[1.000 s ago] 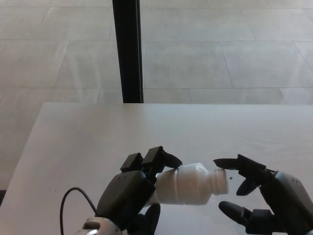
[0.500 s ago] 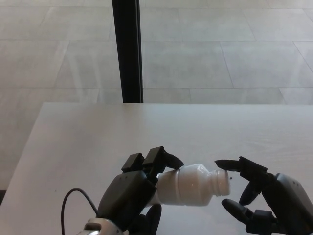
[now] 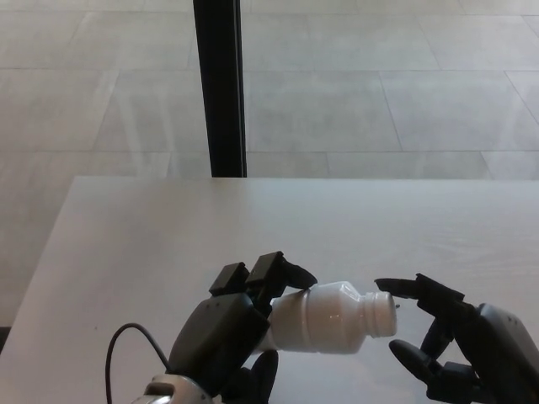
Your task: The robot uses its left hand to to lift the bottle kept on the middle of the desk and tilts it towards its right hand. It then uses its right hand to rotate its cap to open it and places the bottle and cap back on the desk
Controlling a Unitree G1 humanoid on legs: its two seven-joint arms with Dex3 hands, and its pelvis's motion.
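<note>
Left hand (image 3: pixel 232 324) clenched; right hand (image 3: pixel 450 341) fingers spread.

bottle (image 3: pixel 333 317) base: hidden by left hand (image 3: pixel 232 324) | right hand (image 3: pixel 459 341): cut off

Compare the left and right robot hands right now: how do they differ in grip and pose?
The left robot hand is shut on the white bottle, holding it tilted with its neck toward the right; the right robot hand holds nothing. The left's fingers wrap the bottle's body; the right's are spread beside the neck, one fingertip near the mouth. Both are black and hover over the desk.
</note>
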